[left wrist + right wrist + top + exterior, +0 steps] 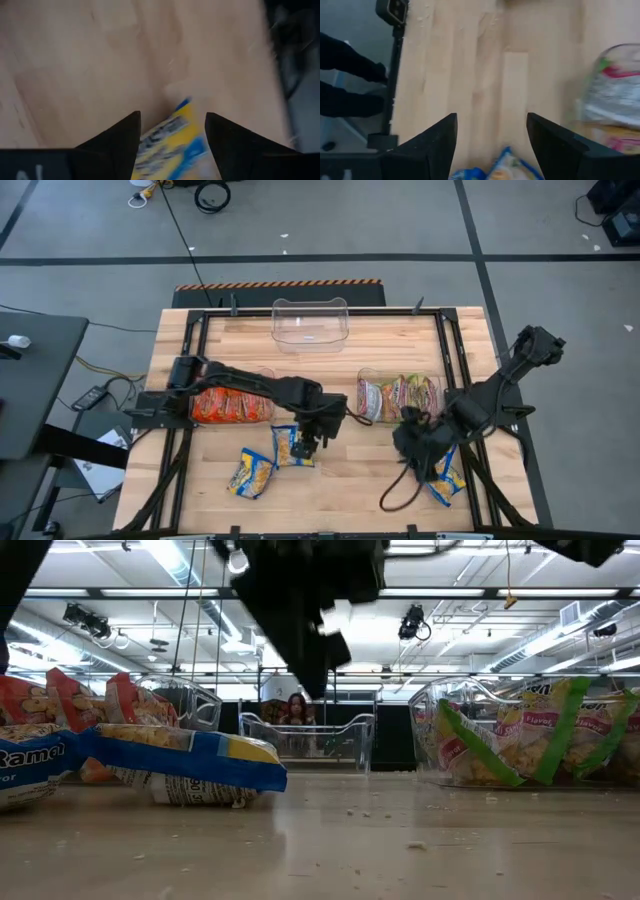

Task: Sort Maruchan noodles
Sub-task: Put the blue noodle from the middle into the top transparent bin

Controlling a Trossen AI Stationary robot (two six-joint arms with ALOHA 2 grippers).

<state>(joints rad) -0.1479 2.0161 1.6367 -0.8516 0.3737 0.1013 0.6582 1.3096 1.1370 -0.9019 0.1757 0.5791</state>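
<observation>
Where crumbs lie — wooden table (pixel 330 840)

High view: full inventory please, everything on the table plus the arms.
Blue-and-yellow packets: four loose on the front of the table, two left of centre, two front right.
Orange-red packets: several, in the left bin.
Silver-white green/pink packets: several, in the right bin.
Clear bin: one, no packets in it, back centre.
Table: one, light wood.
Left end effector: open, over a loose packet.
Right end effector: open, by the front-right packets.
</observation>
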